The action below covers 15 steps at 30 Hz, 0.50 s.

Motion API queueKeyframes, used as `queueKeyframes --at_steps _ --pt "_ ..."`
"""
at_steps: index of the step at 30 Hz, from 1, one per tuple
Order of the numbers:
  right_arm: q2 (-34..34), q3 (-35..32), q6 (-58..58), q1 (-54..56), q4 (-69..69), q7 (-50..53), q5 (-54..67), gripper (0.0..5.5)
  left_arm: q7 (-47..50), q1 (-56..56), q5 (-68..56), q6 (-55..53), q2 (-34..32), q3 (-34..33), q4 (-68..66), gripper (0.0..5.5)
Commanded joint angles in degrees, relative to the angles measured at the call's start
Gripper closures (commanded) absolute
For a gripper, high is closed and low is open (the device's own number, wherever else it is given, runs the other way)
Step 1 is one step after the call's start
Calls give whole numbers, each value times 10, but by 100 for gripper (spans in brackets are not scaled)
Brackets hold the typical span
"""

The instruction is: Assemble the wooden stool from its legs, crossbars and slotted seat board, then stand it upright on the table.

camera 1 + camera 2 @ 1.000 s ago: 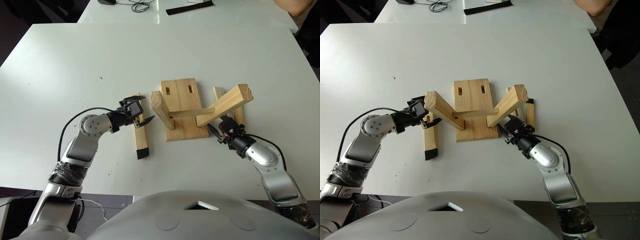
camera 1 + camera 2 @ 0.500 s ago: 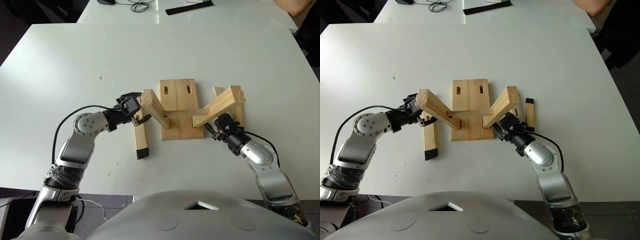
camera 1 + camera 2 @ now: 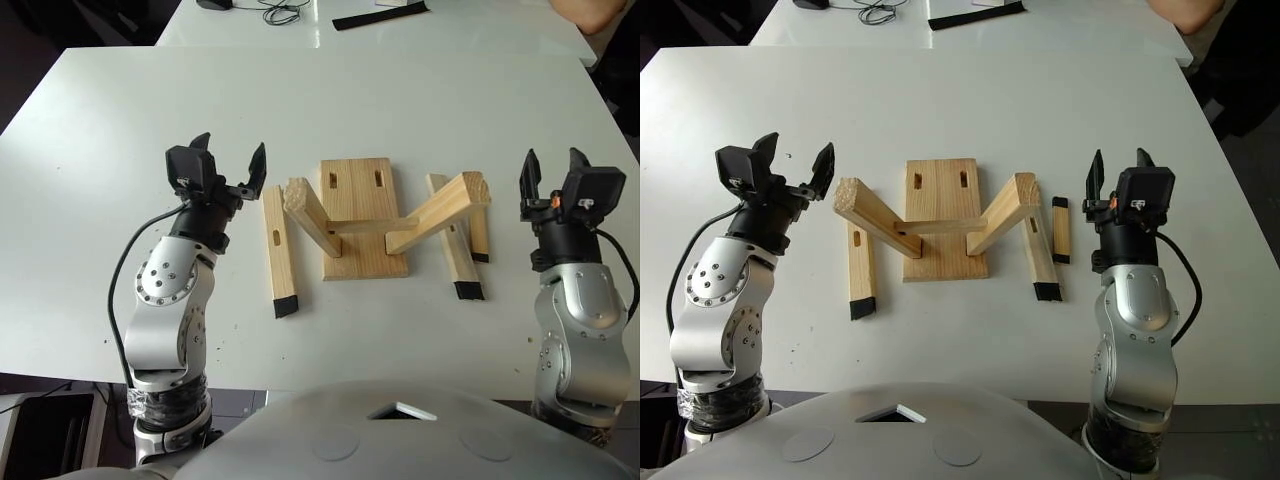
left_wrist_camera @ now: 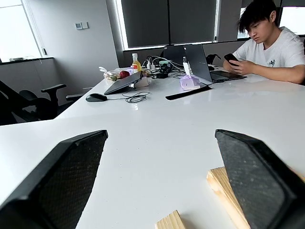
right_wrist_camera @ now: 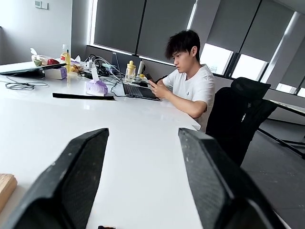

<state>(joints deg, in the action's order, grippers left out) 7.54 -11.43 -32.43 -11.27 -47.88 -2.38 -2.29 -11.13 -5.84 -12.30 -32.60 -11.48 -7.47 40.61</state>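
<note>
The slotted seat board (image 3: 358,195) is lying flat roughly mid-tabletop. It's pale wood with two small slots near its far end. Sitting on top of it is a half-built frame. The chunky left leg (image 3: 310,216) and chunky right leg (image 3: 440,212) splay out in a V that opens toward the far edge, and a thin crossbar (image 3: 375,225) joins them. Both legs stick out past the board's sides.

A slim slotted leg (image 3: 278,250) with a black tip lies flat just off the board's left side. Off the right side are two more black-tipped bits, a long piece (image 3: 455,255) partly under the right leg and a short piece (image 3: 478,235) just beside it.

The left gripper (image 3: 230,150) is up off the table (image 3: 420,100) on the left-edge side of the parts, fingers spread wide and holding nothing. The right gripper (image 3: 551,165) is up near the right edge, well apart from the wood, also spread open and empty.

The table is plain white. Past its far edge there's a second table with a black strip (image 3: 380,15), cables (image 3: 280,12) and a mouse (image 3: 213,4).

The wrist cams look out low and level between the black textured pads (image 4: 62,181). They pick up the room itself, with dark window blinds (image 4: 167,21), laptops (image 4: 190,55) and an office chair (image 5: 238,114). The head cams give the top-down layout instead.
</note>
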Motion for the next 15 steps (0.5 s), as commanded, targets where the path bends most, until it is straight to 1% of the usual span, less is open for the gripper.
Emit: queueKeyframes --at_steps 1,2,5,8,10,11,12,15 --pt "10 -11 -34 19 -6 -4 8 249 -10 8 -6 -26 -22 7 1 90" --pt "13 -6 -39 21 -6 -8 8 249 -12 6 -7 -29 -23 11 2 74" --pt "26 8 -46 15 -16 -21 2 249 -16 -10 -1 -24 -33 24 14 74" --pt "44 -2 -46 10 -22 -22 -14 249 -9 -18 20 -17 -47 19 18 74" --pt "48 14 -54 17 -22 -17 -26 249 -14 -13 49 -3 -70 40 7 74" --pt "42 44 -59 34 -14 -12 -32 249 -20 -6 67 7 -79 68 -3 74" --pt "31 89 -65 62 0 -7 -41 249 -19 4 87 7 -80 102 -11 74" --pt "-10 198 -87 132 30 9 -63 249 -17 44 121 -2 -70 182 -24 74"
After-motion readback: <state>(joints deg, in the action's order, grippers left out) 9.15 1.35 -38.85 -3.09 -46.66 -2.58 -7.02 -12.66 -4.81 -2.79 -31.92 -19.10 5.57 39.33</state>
